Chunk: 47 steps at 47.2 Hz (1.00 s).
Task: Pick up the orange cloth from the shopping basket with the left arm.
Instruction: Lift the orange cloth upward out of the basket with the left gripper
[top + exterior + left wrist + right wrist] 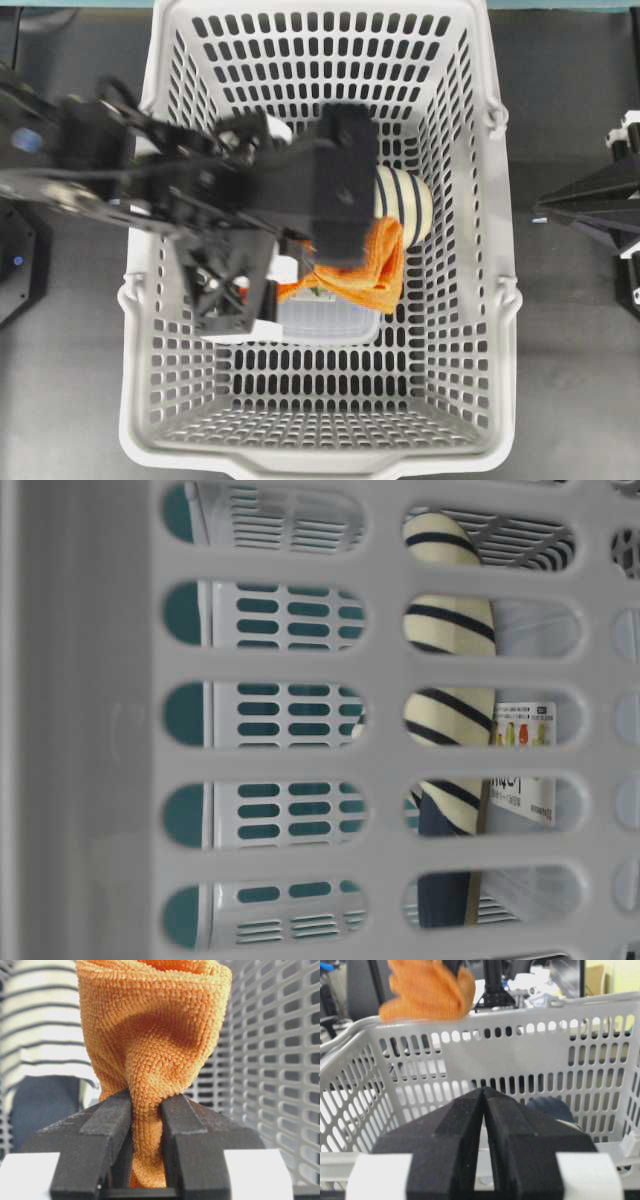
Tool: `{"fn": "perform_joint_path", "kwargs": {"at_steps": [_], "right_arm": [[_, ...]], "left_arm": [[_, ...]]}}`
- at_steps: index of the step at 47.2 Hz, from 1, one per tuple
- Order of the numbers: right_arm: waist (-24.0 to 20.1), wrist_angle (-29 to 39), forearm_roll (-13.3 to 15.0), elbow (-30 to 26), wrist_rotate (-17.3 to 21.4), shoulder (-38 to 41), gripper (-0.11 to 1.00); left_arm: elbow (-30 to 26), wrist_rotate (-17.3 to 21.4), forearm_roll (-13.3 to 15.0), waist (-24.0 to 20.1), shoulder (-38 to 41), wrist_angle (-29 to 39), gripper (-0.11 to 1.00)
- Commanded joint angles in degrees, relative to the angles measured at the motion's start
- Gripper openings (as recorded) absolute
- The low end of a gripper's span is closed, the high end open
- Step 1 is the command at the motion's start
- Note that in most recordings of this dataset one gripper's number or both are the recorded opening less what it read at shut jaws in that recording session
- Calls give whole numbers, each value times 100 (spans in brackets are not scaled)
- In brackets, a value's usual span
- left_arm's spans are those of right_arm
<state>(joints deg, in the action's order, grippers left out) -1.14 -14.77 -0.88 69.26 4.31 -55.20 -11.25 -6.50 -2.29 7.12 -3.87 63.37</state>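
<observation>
My left gripper (146, 1102) is shut on the orange cloth (150, 1035), a fold of it pinched between the two black jaws. In the overhead view the left arm (250, 190) reaches over the grey shopping basket (500, 300) and the cloth (370, 270) hangs below its wrist. In the right wrist view the cloth (427, 990) hangs above the basket's rim (510, 1012). My right gripper (485, 1091) is shut and empty, outside the basket's wall; its pointed tip (545, 210) shows at the right of the overhead view.
A navy and cream striped slipper (405, 205) stands in the basket beside the cloth; it also shows in the table-level view (450, 700) and the left wrist view (40, 1040). A clear plastic box with a label (325, 320) lies on the basket floor.
</observation>
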Motion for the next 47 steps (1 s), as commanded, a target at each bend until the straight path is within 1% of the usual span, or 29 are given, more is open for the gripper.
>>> {"fn": "perform_joint_path", "kwargs": {"at_steps": [1, 47], "right_arm": [[-26, -26, -18, -53, 9, 26, -1], [-141, -26, -18, -53, 9, 18, -1]], "left_arm": [[-193, 0, -26, -26, -158, 18, 13], [-62, -18, -26, -26, -185, 44, 13]]}}
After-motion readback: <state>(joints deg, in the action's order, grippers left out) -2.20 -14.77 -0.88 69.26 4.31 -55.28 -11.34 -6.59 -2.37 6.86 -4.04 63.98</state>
